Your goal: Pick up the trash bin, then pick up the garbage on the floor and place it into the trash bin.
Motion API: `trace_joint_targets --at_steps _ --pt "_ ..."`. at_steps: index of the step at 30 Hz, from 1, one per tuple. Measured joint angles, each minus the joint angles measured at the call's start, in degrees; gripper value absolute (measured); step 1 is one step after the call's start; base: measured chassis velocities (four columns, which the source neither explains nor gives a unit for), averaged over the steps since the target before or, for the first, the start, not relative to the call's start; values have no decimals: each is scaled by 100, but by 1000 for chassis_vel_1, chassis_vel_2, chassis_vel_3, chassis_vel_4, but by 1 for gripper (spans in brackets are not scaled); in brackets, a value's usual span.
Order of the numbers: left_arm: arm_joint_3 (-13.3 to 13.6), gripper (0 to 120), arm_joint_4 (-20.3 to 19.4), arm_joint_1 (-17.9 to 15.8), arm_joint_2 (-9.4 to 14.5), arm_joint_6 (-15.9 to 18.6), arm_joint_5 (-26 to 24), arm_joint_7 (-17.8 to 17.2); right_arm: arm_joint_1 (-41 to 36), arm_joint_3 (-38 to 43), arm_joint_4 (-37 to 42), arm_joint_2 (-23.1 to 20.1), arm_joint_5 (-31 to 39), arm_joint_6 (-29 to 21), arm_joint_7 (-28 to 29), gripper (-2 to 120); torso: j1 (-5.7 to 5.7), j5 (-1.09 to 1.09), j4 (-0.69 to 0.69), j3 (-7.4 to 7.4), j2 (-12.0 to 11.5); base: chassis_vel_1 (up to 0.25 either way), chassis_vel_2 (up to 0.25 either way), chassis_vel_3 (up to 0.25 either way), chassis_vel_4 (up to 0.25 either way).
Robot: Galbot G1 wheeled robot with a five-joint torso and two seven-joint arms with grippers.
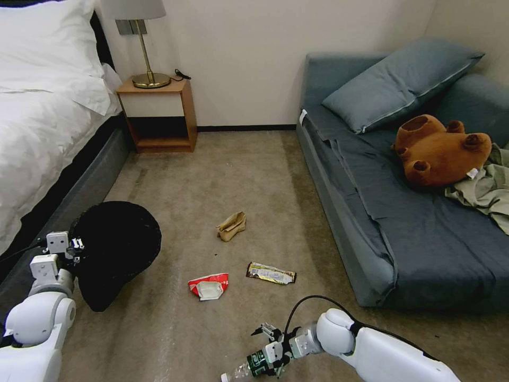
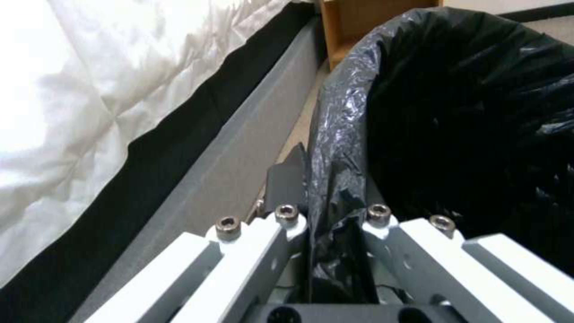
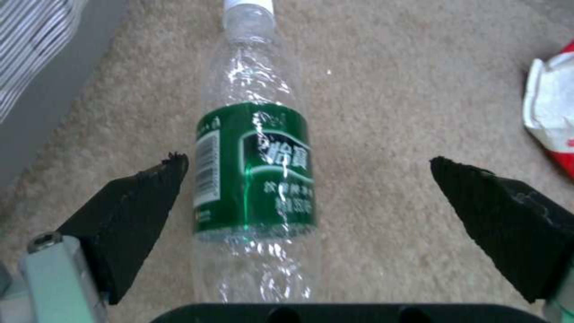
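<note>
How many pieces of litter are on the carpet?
4: brown paper bag mid-floor; snack wrapper nearer the sofa; red-and-white wrapper beside it; clear bottle between the open right gripper fingers. More may lie hidden.

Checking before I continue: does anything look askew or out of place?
The bin hangs tilted in the left gripper, which pinches its bag-lined rim, mouth facing the litter. The bottle lies off-centre between the open right gripper's pads, close to one. A bear lies upended on the sofa.
</note>
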Motion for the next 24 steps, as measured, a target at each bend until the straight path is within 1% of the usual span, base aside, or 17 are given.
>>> trace_joint_targets --at_steps 10,16,20,21,22,23,24 --pt "39 3 100 -117 -21 6 18 -14 202 -222 -482 286 -50 175 4 100 0 0 0 0 0 0 0 0 0" --pt "43 3 133 -130 -47 6 32 -15 317 -307 -753 415 -69 254 15 100 0 -1 0 0 0 0 0 0 0" --pt "45 3 141 -135 -54 7 33 -15 357 -318 -935 495 -121 329 32 98 0 -1 0 0 0 0 0 0 0" --pt "45 3 143 -141 -57 7 33 -16 368 -317 -1022 537 -136 373 48 92 0 0 0 0 0 0 0 0 0" --pt "45 3 143 -141 -57 7 33 -16 368 -317 -1022 537 -136 373 48 92 0 0 0 0 0 0 0 0 0" --pt "46 3 145 -144 -61 7 33 -16 379 -317 -1082 568 -138 404 54 84 0 0 0 0 0 0 0 0 0" --pt "48 3 146 -144 -61 6 33 -16 385 -318 -1096 574 -138 416 54 79 0 0 0 0 0 0 0 0 0"
